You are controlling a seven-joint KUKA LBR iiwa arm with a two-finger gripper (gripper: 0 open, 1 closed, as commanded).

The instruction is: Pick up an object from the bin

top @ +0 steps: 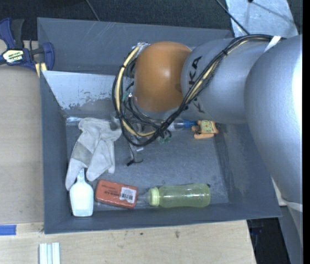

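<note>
Since the orange wrist cover (160,76) and its cables hide most of the gripper (135,156), I honestly can't tell if it's open or closed. Its tip pokes out low over bare bin (50,164) floor. Left to right from there: a white bottle (81,196) lies at its 8 o'clock, and a pale cloth (95,144) is crumpled just beside it at 9 o'clock, the closest thing. A red packet (116,193) lies at 7 o'clock, a yellow-green bottle (179,196) lies on its side at 4 o'clock, and a small orange toy (205,128) sits at 2 o'clock.
</note>
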